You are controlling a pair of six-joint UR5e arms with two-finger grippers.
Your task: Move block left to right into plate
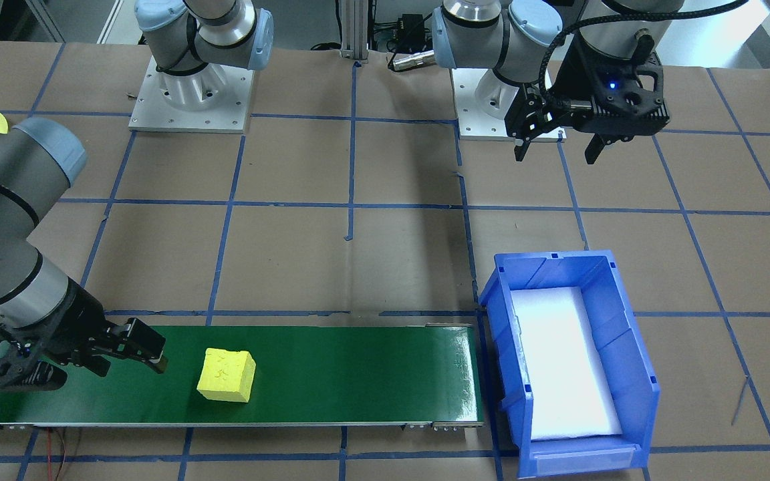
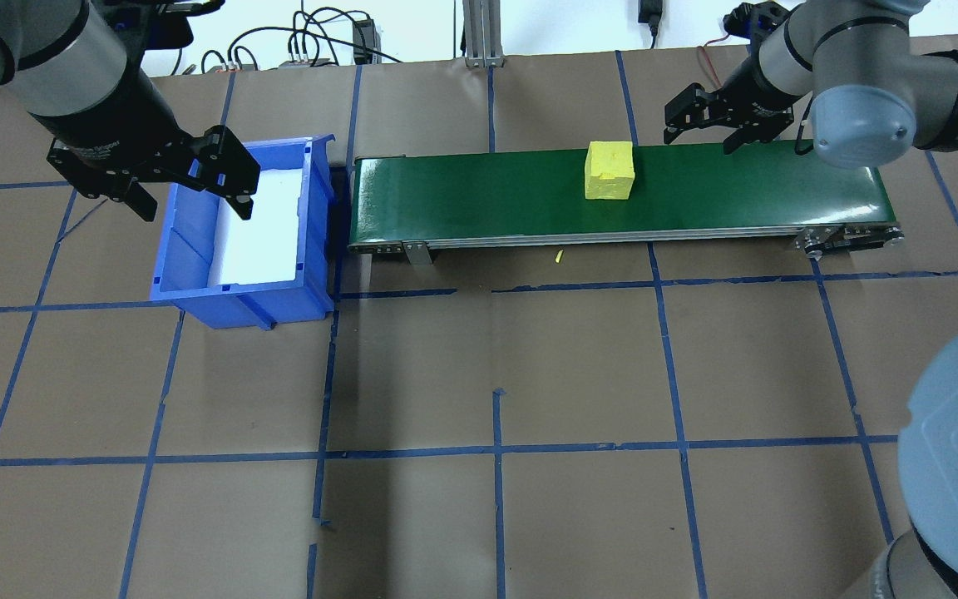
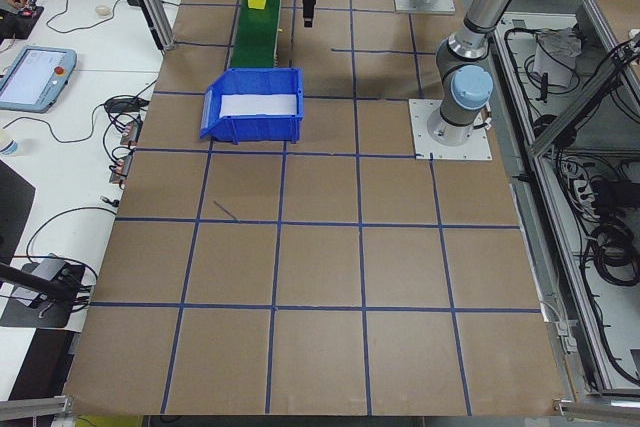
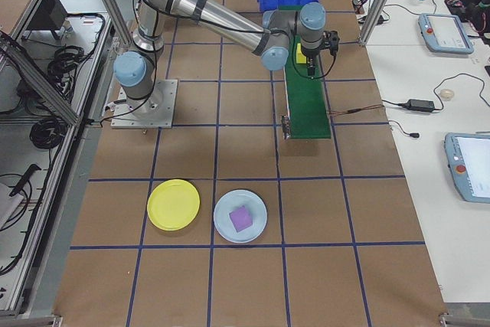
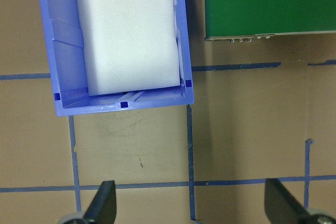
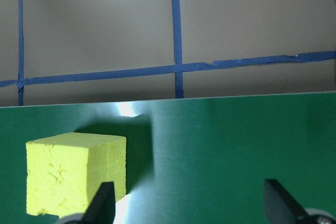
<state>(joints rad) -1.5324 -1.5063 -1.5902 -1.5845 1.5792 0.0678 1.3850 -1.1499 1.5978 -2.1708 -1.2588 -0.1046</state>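
Observation:
The yellow block [image 1: 226,375] [image 2: 609,170] rests on the green conveyor belt [image 1: 358,374]. My right gripper [image 1: 127,366] [image 2: 699,141] hangs open just above the belt, a short gap away from the block and holding nothing. In the right wrist view the block [image 6: 76,174] lies off to the left, in line with one finger and not between the two. The yellow plate [image 4: 174,204] lies empty on the table, far from the belt. My left gripper [image 1: 557,152] [image 2: 195,208] hovers open and empty over the table by the blue bin [image 2: 188,258].
The blue bin [image 1: 625,347], lined with white foam, stands at one end of the belt. A pale blue plate [image 4: 222,223] holding a purple block [image 4: 240,218] lies beside the yellow plate. Benches with cables and tablets flank the table.

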